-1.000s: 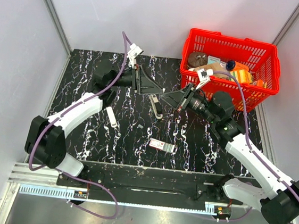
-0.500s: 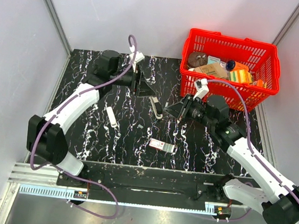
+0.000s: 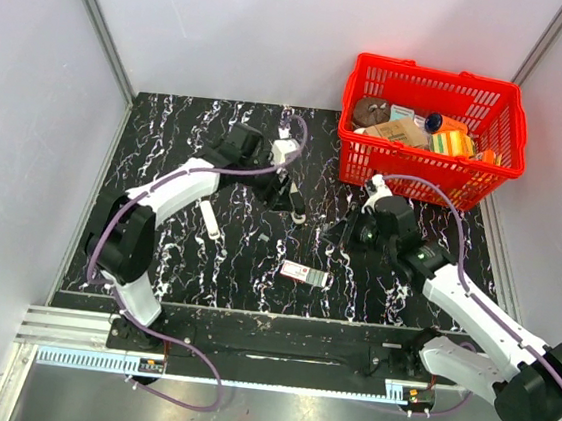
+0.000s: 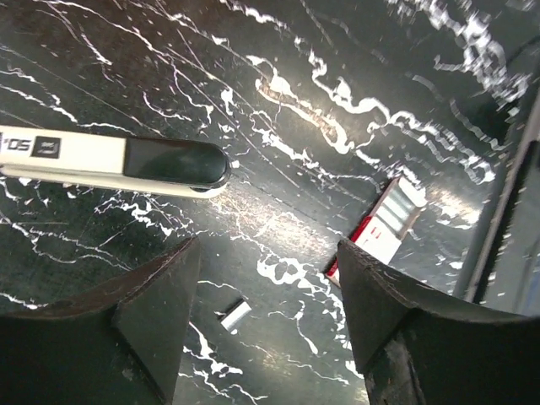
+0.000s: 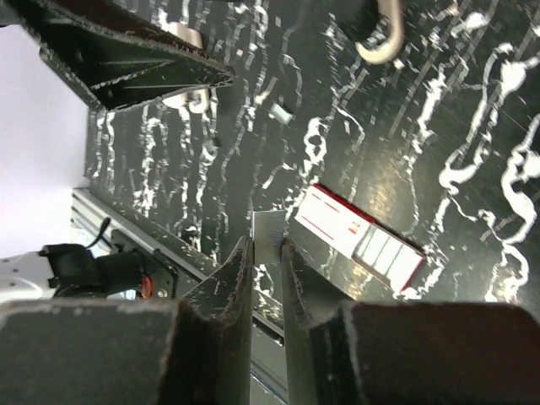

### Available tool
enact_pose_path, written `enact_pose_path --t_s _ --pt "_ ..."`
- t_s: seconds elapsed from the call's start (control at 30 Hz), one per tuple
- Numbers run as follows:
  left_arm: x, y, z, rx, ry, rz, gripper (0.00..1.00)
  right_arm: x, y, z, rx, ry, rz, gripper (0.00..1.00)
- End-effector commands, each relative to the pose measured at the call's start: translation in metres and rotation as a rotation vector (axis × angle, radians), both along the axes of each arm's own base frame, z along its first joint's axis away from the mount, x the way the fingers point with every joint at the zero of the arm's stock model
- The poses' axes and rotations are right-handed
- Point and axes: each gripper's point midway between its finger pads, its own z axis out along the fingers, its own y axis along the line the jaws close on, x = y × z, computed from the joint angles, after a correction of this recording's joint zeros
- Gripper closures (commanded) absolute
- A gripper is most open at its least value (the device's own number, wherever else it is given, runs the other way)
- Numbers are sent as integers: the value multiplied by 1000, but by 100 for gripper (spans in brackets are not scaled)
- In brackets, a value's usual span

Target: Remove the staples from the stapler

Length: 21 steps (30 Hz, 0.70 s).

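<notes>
The grey-silver stapler [image 3: 298, 210] lies mid-table, partly hidden under my left gripper [image 3: 283, 189]. Its rounded end shows at the top of the right wrist view [image 5: 376, 38]. My left gripper [image 4: 266, 321] is open and empty, low over the table; the stapler is at the left of its wrist view. My right gripper [image 3: 337, 234] is to the right of the stapler. In its wrist view this gripper [image 5: 266, 246] is shut on a short silver strip of staples [image 5: 270, 226], held above the table.
A slim white bar with a dark end [image 3: 210, 220] [image 4: 110, 160] lies left of centre. A red-and-white box [image 3: 305, 273] [image 4: 388, 221] [image 5: 359, 238] lies nearer the front. A tiny loose staple piece [image 4: 234, 314] [image 5: 280, 112] lies between them. A red basket [image 3: 496, 173] of items stands at back right.
My left gripper has swung from the back of the table in toward the middle, over the stapler. My right gripper has drawn back away from the stapler, toward the front.
</notes>
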Motion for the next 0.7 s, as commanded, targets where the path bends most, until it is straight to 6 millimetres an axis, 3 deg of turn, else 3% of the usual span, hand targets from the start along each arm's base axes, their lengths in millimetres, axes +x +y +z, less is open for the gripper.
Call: enact_pose_path --t_s 0.0,0.2,0.67 --pt "3 -4 -34 170 -147 -54 31 -5 -18 -22 -47 38 -79 92" --pt "-7 -9 -73 296 -182 -99 33 -13 -32 -47 -86 79 -121 92" --pt "-26 -26 -97 424 -357 -156 37 -26 -46 -79 -151 153 -148 92"
